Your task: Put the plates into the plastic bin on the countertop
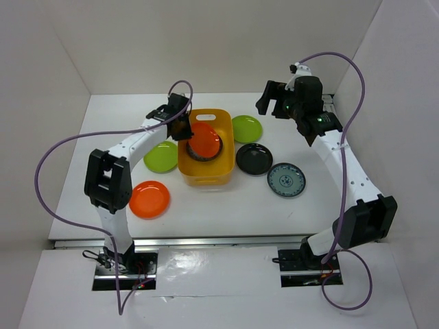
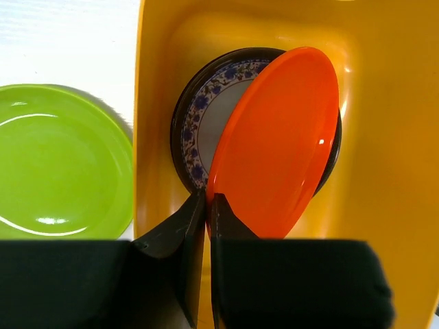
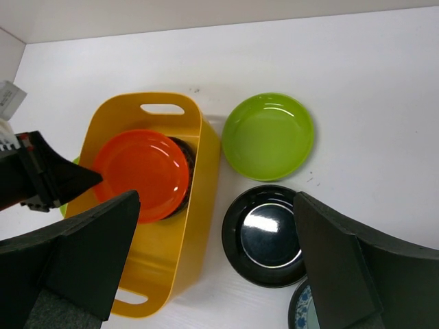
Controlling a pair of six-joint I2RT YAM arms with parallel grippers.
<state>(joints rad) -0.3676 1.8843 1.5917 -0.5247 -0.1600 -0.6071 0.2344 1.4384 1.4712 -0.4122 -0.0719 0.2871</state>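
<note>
No text, brand, number or sign is readable in any view. A white tag (image 3: 8, 96) at the left edge of the right wrist view is too blurred.

Countertop (image 1: 226, 212) — bearings taken from the plastic bin (image 1: 206, 177) at centre, 12 o'clock pointing away from the arm bases.

- In the bin, toward its 12 o'clock end: two nested plates (image 2: 199, 110) lying flat, one inside the other, with a leaning plate (image 1: 204, 139) tilted on top of them.
- 9 o'clock plate (image 1: 160, 156): just beside the bin wall.
- 8 o'clock plate (image 1: 149, 199): near the bin, apart from it.
- 2 o'clock plate (image 1: 247, 128): just beside the bin's corner.
- 3 o'clock plate (image 1: 254, 158): just beside the bin wall.
- 4 o'clock plate (image 1: 286, 179): beyond the 3 o'clock plate — just beside it.
</note>
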